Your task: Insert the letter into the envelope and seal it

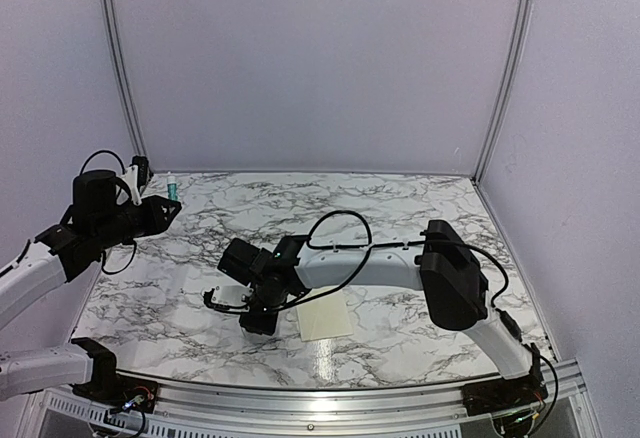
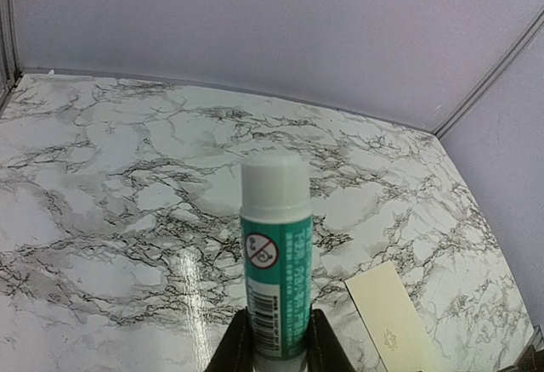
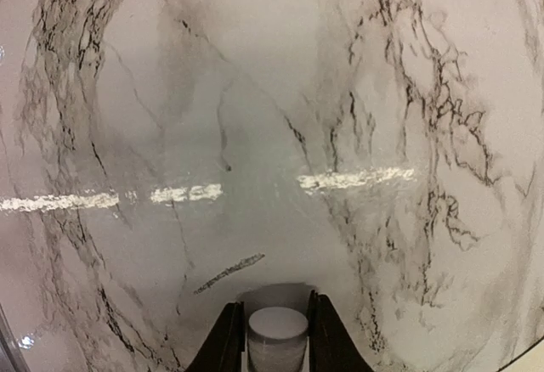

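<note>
Beside the envelope (image 1: 325,316), right claw (image 3: 276,311) pinches a white cylinder (image 3: 277,344); left claw (image 2: 277,331) clamps glue tube (image 2: 274,249).

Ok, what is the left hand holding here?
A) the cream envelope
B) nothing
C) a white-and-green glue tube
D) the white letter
C: the left wrist view shows the left hand closed on the glue tube, while the envelope lies flat on the table.
</note>
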Robot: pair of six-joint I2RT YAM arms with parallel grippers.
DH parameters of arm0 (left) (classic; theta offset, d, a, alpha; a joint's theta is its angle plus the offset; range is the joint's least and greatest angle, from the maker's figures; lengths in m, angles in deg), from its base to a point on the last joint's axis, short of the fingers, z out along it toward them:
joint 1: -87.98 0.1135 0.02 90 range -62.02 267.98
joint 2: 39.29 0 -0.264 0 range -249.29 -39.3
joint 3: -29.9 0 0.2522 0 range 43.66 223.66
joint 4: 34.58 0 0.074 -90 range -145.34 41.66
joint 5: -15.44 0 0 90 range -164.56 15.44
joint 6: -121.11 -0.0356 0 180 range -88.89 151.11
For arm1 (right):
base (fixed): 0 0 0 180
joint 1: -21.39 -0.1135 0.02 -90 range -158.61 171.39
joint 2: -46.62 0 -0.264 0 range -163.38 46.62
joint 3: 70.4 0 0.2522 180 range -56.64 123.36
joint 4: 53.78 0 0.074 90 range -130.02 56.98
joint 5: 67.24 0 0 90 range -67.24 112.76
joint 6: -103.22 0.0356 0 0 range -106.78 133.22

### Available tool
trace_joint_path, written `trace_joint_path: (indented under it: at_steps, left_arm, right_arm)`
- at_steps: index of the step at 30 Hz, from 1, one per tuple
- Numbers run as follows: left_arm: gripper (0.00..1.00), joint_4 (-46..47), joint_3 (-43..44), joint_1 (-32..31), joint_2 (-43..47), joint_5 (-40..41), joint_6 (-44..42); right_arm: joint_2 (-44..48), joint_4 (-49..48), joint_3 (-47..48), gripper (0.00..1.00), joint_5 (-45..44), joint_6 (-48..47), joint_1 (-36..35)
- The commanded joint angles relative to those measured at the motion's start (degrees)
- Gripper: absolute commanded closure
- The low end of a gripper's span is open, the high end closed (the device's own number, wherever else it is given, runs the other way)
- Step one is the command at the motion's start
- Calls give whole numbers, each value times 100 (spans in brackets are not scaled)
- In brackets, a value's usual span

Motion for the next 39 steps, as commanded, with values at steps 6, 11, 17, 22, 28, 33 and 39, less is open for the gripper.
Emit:
trace_joint_path:
  at_steps: [6,11,17,22,28,33,39]
  left_arm:
    - [86,287,-73,29,-97,-167,-24]
    - [86,348,-60,29,-273,-503,-197]
    - [86,1230,-55,-5,-718,-1265,-119]
    - [87,1584,359,-348,-1297,-1387,-162]
    - [87,2035,1114,-1366,-2238,-1454,-384]
    - [86,2894,1638,-2155,-3014,-1777,-415]
    - [86,3665,2558,-2843,-4122,-2135,-90]
  right_arm:
    - [-81,183,165,88,80,86,29]
    - [459,-14,74,90,310,114,225]
    - [1492,-528,-318,91,1943,382,1034]
    - [2244,-1079,-636,92,3317,897,1982]
    - [2892,-2265,-1075,90,4668,2094,3231]
    - [3275,-3922,-1729,90,5504,3440,3935]
    - [3511,-5245,-2281,86,5874,4439,4050]
